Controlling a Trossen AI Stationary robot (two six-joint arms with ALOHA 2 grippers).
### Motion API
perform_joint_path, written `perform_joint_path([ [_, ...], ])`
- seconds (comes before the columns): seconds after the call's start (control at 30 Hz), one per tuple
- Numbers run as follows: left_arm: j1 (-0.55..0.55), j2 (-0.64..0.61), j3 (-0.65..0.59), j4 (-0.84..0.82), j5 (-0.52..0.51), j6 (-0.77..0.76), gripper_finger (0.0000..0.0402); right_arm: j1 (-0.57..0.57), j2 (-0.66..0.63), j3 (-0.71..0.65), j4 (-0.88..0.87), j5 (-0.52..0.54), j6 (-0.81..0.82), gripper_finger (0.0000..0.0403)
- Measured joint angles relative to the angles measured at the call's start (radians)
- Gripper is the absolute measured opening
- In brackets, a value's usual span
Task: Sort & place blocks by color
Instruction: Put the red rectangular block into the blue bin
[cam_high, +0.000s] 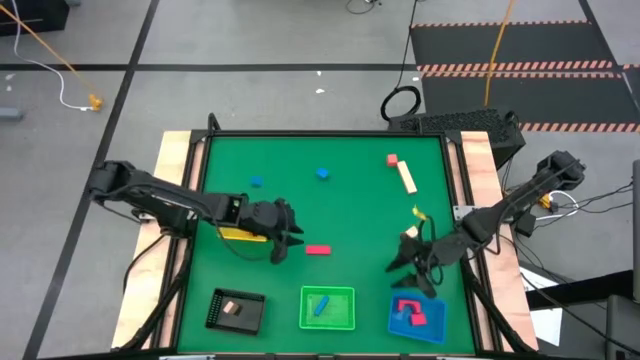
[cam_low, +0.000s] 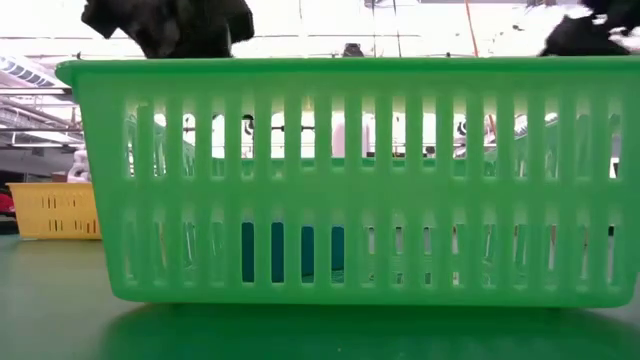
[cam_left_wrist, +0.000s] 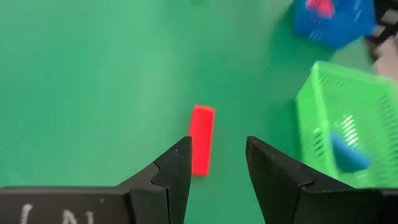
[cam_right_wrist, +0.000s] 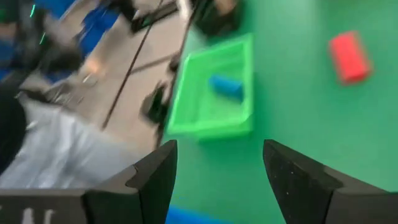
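Overhead, the left gripper (cam_high: 281, 243) hangs just left of the red bar (cam_high: 318, 250), which lies above the green tray (cam_high: 328, 308). Its wrist view shows empty parted fingers (cam_left_wrist: 174, 174). The right gripper (cam_right_wrist: 217, 171) gapes empty.

Slatted glossy plastic green tray (cam_low: 340, 180)

Robotics lab or test bay, not home. Green-topped work table (cam_high: 330, 215) on wood frame, standing on grey tiled floor (cam_high: 250, 40). Hazard-striped black mats (cam_high: 520, 60) beyond table. Loose cables (cam_high: 400, 100) and orange cord (cam_high: 60, 60) trailing across floor. Bright ceiling lights and open hall behind green basket (cam_low: 340, 180) in low view.
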Motion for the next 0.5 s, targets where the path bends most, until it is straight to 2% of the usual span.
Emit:
perform_joint_path([
  [0.17,-0.008,0.112,0.001,0.071,-0.003,0.058,0.0152,-0.065,-0.011,0.001,-0.008,0.061,-0.077,0.0226],
  [0.5,-0.011,0.306,0.0,0.176,-0.002,0.125,0.0152,-0.171,-0.004,0.0,-0.012,0.057,-0.142,0.0226],
])
